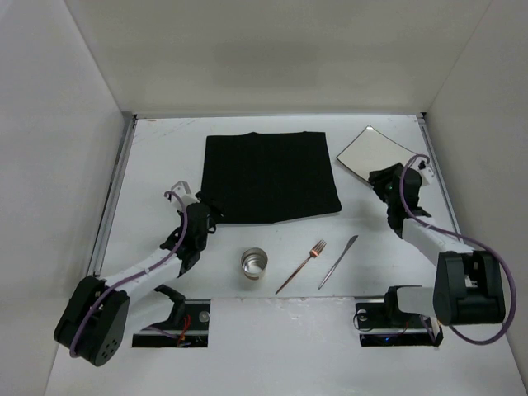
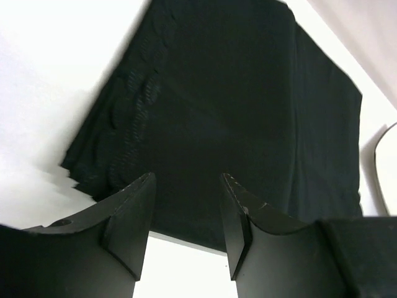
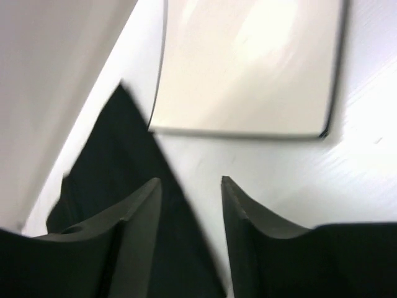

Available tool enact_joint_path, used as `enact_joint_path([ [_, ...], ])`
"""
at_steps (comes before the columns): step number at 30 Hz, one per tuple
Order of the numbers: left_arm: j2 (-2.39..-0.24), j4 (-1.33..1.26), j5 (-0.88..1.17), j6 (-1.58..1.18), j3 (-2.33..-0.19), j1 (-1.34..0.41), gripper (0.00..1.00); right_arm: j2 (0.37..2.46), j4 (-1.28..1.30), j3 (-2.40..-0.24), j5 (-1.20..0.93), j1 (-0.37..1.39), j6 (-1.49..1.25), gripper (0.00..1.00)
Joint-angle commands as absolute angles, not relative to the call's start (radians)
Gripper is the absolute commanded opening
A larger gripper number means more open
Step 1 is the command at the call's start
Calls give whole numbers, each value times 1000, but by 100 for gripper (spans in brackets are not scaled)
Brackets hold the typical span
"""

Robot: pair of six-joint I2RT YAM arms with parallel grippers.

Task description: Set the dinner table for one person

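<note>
The dinner table carries a black cloth mat at its middle. A white square plate lies to the mat's right. A metal cup, a copper fork and a silver knife lie in front of the mat. My left gripper is at the mat's near left corner, open and empty, with the mat just beyond its gap. My right gripper is open and empty, just short of the plate and beside the mat's corner.
White walls close in the table on the left, back and right. A metal rail runs along the left edge. The arm bases stand at the near edge, in front of the cutlery.
</note>
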State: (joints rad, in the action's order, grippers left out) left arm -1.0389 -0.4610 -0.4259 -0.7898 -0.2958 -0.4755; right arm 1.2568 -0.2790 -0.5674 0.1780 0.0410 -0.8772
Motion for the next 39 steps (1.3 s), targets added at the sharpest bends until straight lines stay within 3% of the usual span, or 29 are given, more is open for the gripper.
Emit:
enact_joint_path([
  [1, -1094, -610, -433, -744, -337, -504, 42, 1340, -465, -555, 219, -51, -952, 46],
  [8, -1183, -733, -381, -741, -316, -509, 42, 1497, -560, -526, 176, -168, -1077, 45],
  [24, -1232, -813, -293, -787, -285, -459, 42, 1664, -554, -575, 149, -196, -1169, 45],
  [39, -1241, -830, -293, -787, -285, -444, 43, 1830, -617, -641, -60, -288, -1229, 45],
])
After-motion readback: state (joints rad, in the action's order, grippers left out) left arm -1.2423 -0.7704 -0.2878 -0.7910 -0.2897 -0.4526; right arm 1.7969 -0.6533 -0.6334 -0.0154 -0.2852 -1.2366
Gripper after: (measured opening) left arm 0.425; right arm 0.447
